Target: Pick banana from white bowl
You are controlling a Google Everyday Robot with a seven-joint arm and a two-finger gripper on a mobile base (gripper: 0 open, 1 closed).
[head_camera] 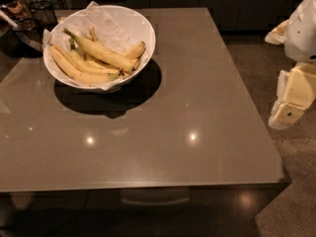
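The white bowl [142, 25], lined with crumpled white paper, stands on the far left part of the table. The banana [101, 52] lies on top of the pile in it, long, thick and nearly straight, its green-tinged stem pointing to the far left. Slimmer curved bananas [74, 71] lie along the bowl's near side. A short stubby one [136, 49] rests against the right wall. My gripper [291, 102] is at the right edge of the view, beyond the table's right edge and far from the bowl, with the white arm casing above it.
The glossy grey-brown table [197, 107] fills most of the view, its front edge near the bottom. Dark wire baskets and clutter [24, 14] stand at the far left behind the bowl. Speckled floor [256, 68] lies to the right.
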